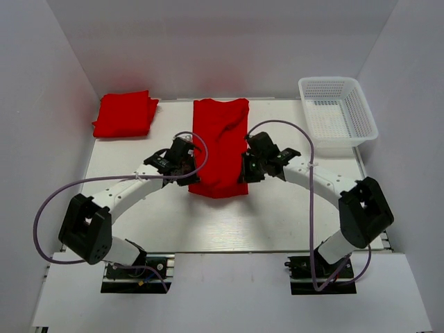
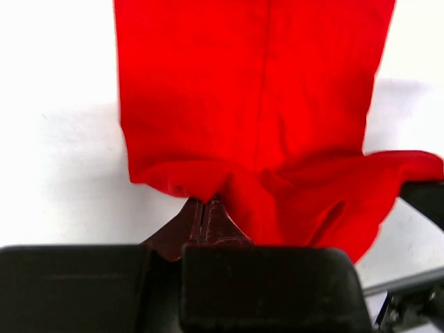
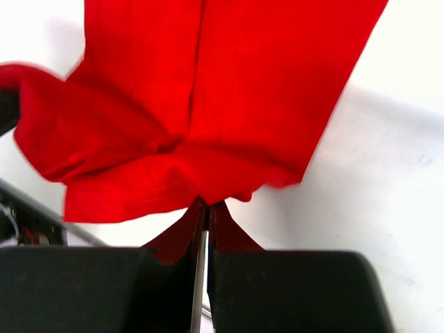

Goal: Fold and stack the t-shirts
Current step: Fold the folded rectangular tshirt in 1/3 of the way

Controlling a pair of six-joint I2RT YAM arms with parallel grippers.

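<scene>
Clamping the near hem of the long t-shirt (image 1: pixel 219 142), the left hand (image 1: pixel 189 168) and right hand (image 1: pixel 247 169) are fully closed; a folded t-shirt (image 1: pixel 125 115) lies at ten o'clock.

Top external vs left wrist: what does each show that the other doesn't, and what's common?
Only top external: the folded red cloth t-shirt pile at the table's far left corner, and the white plastic mesh basket at the far right.
Only left wrist: the left gripper close up, shut on the bunched near hem.
Both: the long red cloth t-shirt lying on the white table, its near end gathered.
</scene>
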